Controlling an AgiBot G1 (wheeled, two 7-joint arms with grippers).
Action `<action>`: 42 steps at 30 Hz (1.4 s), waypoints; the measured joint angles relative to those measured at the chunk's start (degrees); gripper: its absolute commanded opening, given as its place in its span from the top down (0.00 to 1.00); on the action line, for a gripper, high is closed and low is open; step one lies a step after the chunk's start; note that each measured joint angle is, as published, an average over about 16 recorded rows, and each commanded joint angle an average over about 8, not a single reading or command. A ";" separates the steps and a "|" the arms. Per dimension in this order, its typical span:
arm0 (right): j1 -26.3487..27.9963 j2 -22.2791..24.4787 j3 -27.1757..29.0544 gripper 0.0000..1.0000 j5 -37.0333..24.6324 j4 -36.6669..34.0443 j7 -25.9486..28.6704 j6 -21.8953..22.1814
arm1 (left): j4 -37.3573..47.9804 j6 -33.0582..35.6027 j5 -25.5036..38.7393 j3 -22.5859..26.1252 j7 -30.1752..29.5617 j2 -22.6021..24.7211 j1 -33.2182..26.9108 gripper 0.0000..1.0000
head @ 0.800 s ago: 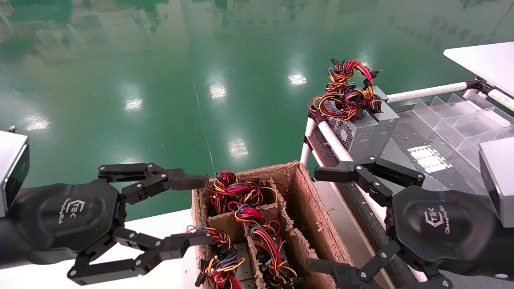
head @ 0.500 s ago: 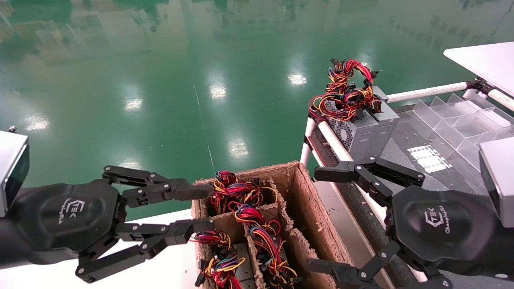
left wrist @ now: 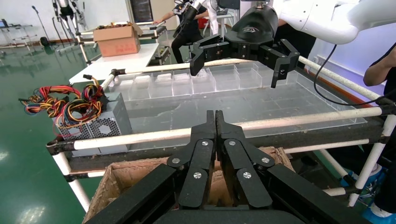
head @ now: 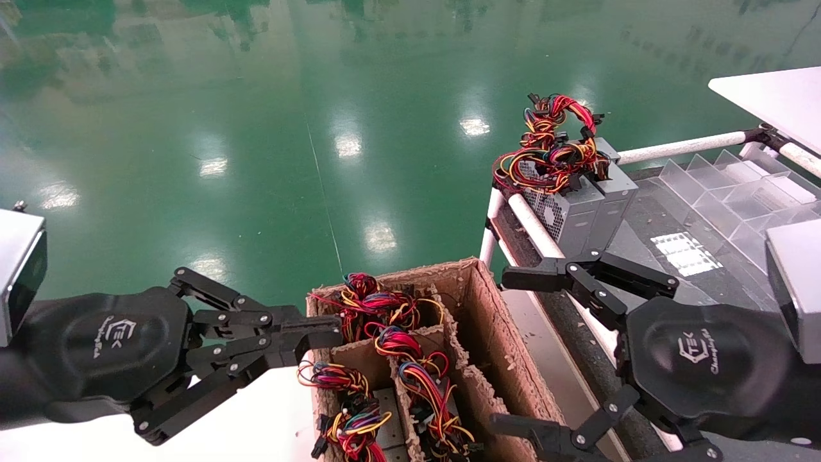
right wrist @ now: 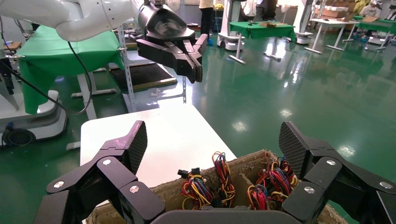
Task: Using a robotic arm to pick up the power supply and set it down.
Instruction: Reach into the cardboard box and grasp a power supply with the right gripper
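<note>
Two grey power supply boxes stand side by side at the rack's far left corner. The nearer power supply (head: 567, 215) shows a perforated face and carries a looped bundle of red, yellow and orange wires (head: 550, 154); the left wrist view also has this power supply (left wrist: 105, 123). My right gripper (head: 503, 350) hangs open over the rack's edge, short of the boxes, with nothing between its fingers (right wrist: 133, 142). My left gripper (head: 333, 335) is shut and empty above the left wall of the cardboard box (head: 487, 321); its tips (left wrist: 215, 114) press together.
The cardboard box (left wrist: 126, 175) has dividers and holds several more units with wire bundles (right wrist: 205, 184). A clear divided tray (head: 737, 192) lies on the white-pipe rack (head: 532, 224). A white table (head: 256, 423) sits under my left arm. Green floor lies beyond.
My left gripper's fingers have closed from about half open to fully shut, with nothing taken. The right arm and the power supplies have not moved.
</note>
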 measured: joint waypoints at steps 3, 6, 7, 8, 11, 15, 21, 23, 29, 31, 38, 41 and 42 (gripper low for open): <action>0.00 0.00 0.00 0.00 0.00 0.00 0.00 0.00 | 0.00 0.00 0.00 0.00 0.00 0.00 0.00 0.39; 0.00 0.00 0.00 0.00 0.00 0.00 0.00 0.00 | 0.00 0.00 0.00 0.00 0.00 0.00 0.00 0.02; 0.00 0.00 0.00 0.00 0.00 0.00 0.00 0.00 | 0.00 0.00 0.00 0.00 0.00 0.00 0.00 0.00; 0.00 0.00 0.00 0.00 0.00 0.00 0.00 0.00 | 0.00 0.00 0.00 0.00 0.00 0.00 0.00 0.00; 0.00 0.00 0.00 0.00 0.00 0.00 0.00 0.00 | 0.00 0.00 0.00 0.00 0.00 0.00 0.00 0.00; -0.02 0.01 -0.01 0.00 -0.06 -0.05 -0.01 0.06 | 0.00 0.00 0.00 0.00 0.00 0.00 0.00 0.00; -0.30 -0.07 -0.29 0.00 -0.79 -0.68 0.06 0.68 | 0.02 0.00 0.00 0.01 0.01 0.00 -0.01 0.00; -0.33 -0.16 -0.62 0.00 -1.42 -1.05 0.28 0.97 | 0.02 0.01 -0.01 0.01 0.01 0.00 -0.01 0.00; 0.47 -0.96 -3.02 0.00 -5.22 -2.86 2.42 1.61 | 0.04 0.01 -0.01 0.03 0.02 0.00 -0.02 0.00; 1.10 -1.57 -4.26 0.00 -7.00 -3.80 3.51 1.61 | 0.04 0.01 -0.02 0.04 0.03 0.00 -0.03 0.00; 4.37 -5.00 -9.28 0.00 -13.84 -8.58 7.32 0.82 | 0.04 0.01 -0.03 0.06 0.04 -0.01 -0.03 0.00; 5.86 -6.95 -11.17 0.00 -16.16 -11.23 8.22 0.12 | 0.04 0.00 -0.03 0.07 0.04 -0.01 -0.04 0.00; 6.31 -7.64 -11.70 0.00 -16.79 -12.17 8.34 -0.12 | 0.04 0.00 -0.04 0.07 0.04 -0.01 -0.04 0.00</action>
